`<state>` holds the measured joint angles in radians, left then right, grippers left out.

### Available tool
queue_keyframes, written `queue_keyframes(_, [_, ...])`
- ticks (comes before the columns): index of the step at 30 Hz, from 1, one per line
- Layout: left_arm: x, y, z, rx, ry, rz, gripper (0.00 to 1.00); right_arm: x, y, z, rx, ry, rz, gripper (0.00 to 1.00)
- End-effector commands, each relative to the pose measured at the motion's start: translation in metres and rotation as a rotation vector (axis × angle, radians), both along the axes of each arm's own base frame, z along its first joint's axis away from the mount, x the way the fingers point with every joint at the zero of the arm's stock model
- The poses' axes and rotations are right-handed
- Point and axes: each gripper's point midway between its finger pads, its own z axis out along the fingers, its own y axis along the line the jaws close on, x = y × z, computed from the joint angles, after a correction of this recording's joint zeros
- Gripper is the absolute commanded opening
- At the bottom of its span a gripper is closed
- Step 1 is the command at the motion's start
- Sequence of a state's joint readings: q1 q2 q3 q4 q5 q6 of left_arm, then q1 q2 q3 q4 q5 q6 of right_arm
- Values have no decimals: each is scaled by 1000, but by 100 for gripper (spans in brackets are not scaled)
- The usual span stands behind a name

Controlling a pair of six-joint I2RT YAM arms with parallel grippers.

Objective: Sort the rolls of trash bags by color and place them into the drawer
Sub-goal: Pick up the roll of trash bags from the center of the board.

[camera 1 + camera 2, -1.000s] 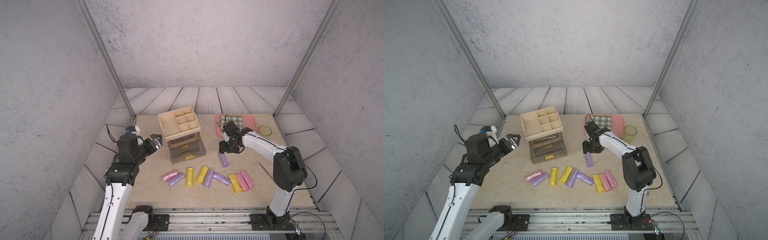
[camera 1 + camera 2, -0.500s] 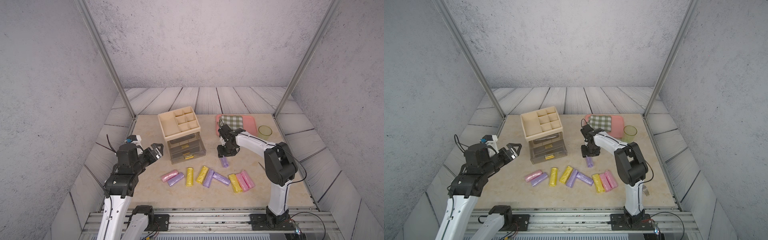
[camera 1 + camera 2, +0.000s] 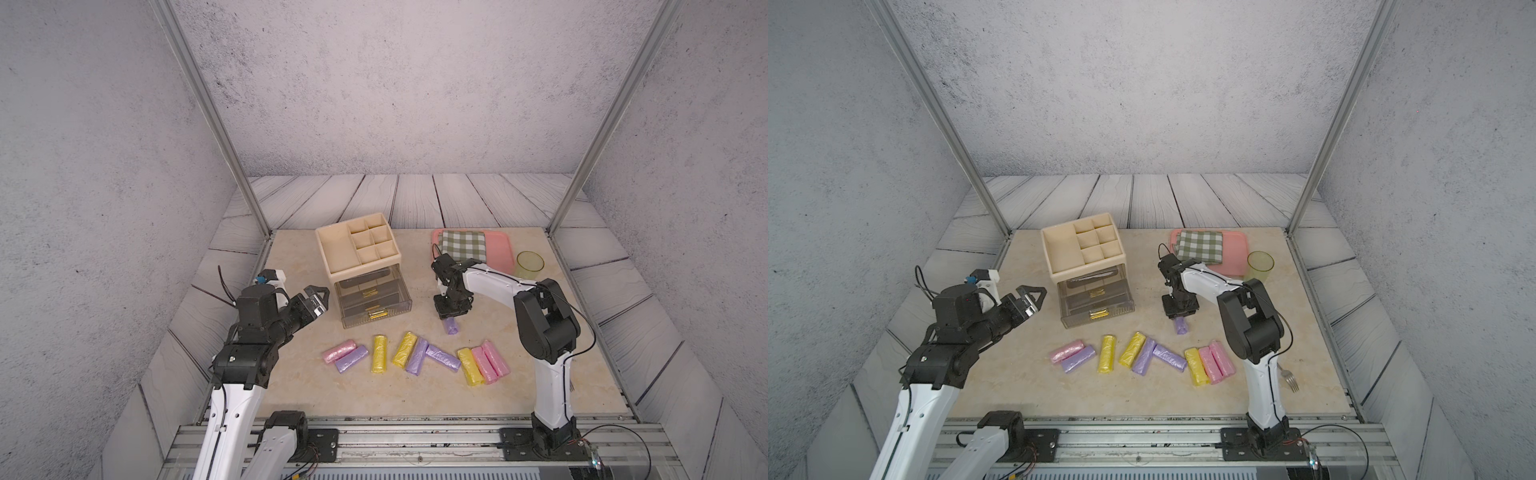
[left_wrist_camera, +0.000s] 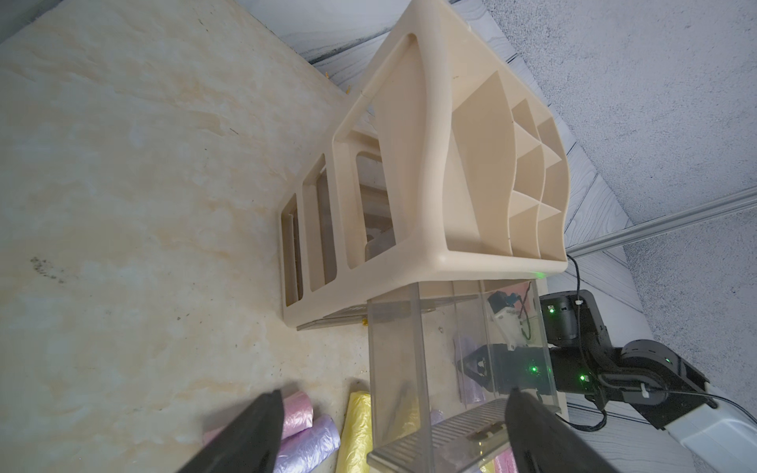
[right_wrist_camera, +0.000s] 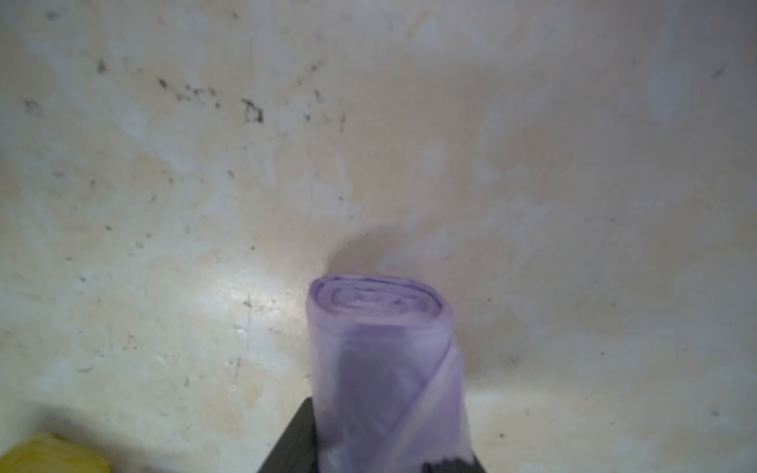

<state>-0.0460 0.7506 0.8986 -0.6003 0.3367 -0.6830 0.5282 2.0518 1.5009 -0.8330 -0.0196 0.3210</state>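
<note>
Downward over the last second, the right arm [image 3: 490,282] has carried the right jaws onto the lone purple roll [image 3: 451,327]. They have narrowed from well apart to clamped on it. In the right wrist view this roll [image 5: 385,368] lies lengthwise between the jaws. One dark finger [image 5: 293,442] presses its side, and its coiled end sticks out past the tips, resting on the table [image 5: 164,245]. Both top views show the same end poking out just beyond the jaws.

Nine more rolls lie in a ragged row [image 3: 417,356] on the table, on the near side of the right jaws and clear of them: pink, purple and yellow mixed together.

On the left arm [image 3: 266,316] the left jaws stand wide apart, holding nothing. In the left wrist view the clear drawer [image 4: 393,360], pulled out of the beige organizer [image 4: 409,164], lies straight ahead of the gap between them. Pink, purple and yellow roll ends show just beside one finger [image 4: 245,434].
</note>
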Motion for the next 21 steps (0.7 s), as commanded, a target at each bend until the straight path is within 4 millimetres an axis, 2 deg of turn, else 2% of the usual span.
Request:
queue_keyframes(1, [3,-4,7,-12,-8,-21,91,-3,-2,-4,-26,23,24,30])
queue_keyframes(3, [6,-4,14,-8,-18,-29,91,-1,-2,4,-20,-6,28,22])
queue_keyframes(6, [14,-8,28,-19,-28,-52,91,9,-5,37,-7,-108,30,12])
queue_keyframes(9, [26,-18,43,-55,-26,-107,93,25,-5,94,29,-262,55,7])
queue_keyframes(11, [34,-23,53,-90,-25,-142,93,32,3,142,83,-376,114,4])
queue_keyframes(14, [44,-19,71,-106,-53,-150,93,37,15,209,173,-544,203,5])
queue_keyframes(17, [53,-8,84,-108,-77,-140,93,27,36,261,260,-649,323,6])
queue_keyframes(19, [61,0,84,-131,-68,-132,93,12,57,283,284,-685,450,5])
queue_keyframes(21, [69,9,80,-174,-58,-119,92,-8,83,293,287,-698,612,5])
